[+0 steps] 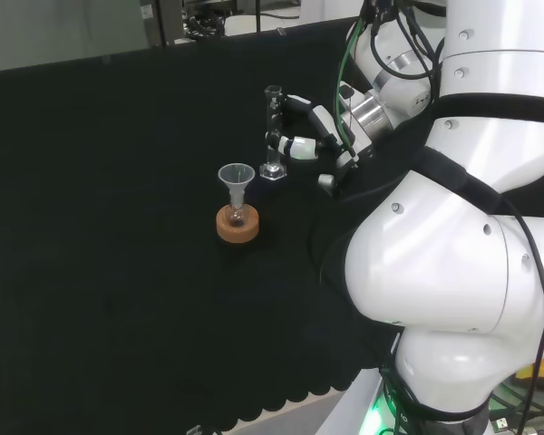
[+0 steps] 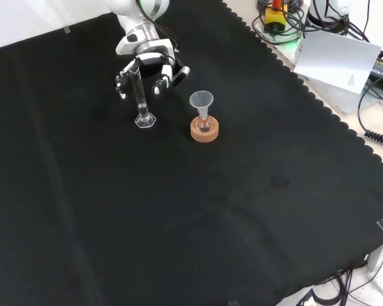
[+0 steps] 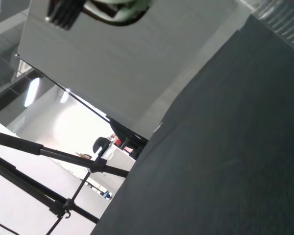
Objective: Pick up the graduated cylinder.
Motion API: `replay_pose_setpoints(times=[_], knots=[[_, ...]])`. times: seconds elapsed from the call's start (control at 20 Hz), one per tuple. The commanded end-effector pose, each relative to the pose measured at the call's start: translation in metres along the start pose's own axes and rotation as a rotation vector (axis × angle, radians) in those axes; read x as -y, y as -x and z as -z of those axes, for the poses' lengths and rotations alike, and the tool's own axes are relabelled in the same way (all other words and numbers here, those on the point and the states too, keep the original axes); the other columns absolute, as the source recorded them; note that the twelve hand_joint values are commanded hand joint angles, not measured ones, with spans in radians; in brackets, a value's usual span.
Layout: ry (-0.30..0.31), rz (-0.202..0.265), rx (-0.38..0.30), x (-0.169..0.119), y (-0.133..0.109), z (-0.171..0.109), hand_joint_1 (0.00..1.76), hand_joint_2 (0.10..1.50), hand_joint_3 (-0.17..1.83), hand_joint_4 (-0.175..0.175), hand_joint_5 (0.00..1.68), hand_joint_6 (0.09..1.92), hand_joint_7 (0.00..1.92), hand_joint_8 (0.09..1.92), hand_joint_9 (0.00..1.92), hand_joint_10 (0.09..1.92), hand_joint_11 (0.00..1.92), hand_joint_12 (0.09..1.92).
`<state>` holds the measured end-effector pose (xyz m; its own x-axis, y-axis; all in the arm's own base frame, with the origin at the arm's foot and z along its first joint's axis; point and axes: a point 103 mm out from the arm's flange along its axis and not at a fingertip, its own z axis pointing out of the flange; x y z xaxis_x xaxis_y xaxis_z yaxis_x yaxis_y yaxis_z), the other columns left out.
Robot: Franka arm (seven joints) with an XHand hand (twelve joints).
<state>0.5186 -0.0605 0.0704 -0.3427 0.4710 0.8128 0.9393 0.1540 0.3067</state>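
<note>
1. Graduated cylinder (image 2: 140,95) upright on the black surface (image 2: 179,210), its base still down; fingers (image 2: 158,86) curled around the tube's upper part from behind in the front view, though actual contact hard to confirm.
2. Judged as the grasp step, lift not yet done; next move calls for closing fully on the tube, then rising straight, keeping it vertical.
3. Just beside, apart: funnel (image 1: 237,174) in a small flask on a cork ring (image 1: 238,226).
4. Head view places fingers (image 1: 299,145) right of the tube; wrist view offers cloth and room, plus a bit of the tube and a finger.
</note>
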Motion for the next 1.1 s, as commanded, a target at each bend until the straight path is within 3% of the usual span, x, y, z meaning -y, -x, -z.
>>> replay_pose_setpoints(times=[0.05,0.45,1.1], knots=[[0.008,0.006,0.012,-0.003,-0.001,-0.005,0.98,0.70,0.58,0.009,0.61,0.09,0.49,0.59,0.69,0.52,0.40,1.30],[0.012,-0.008,-0.002,-0.003,0.001,-0.011,1.03,0.70,0.61,0.017,0.68,0.15,0.56,0.57,0.79,0.48,0.50,1.27],[0.024,-0.022,-0.005,-0.002,0.004,-0.016,1.05,0.73,0.62,0.015,0.65,0.33,0.62,0.56,0.90,0.40,0.62,1.21]])
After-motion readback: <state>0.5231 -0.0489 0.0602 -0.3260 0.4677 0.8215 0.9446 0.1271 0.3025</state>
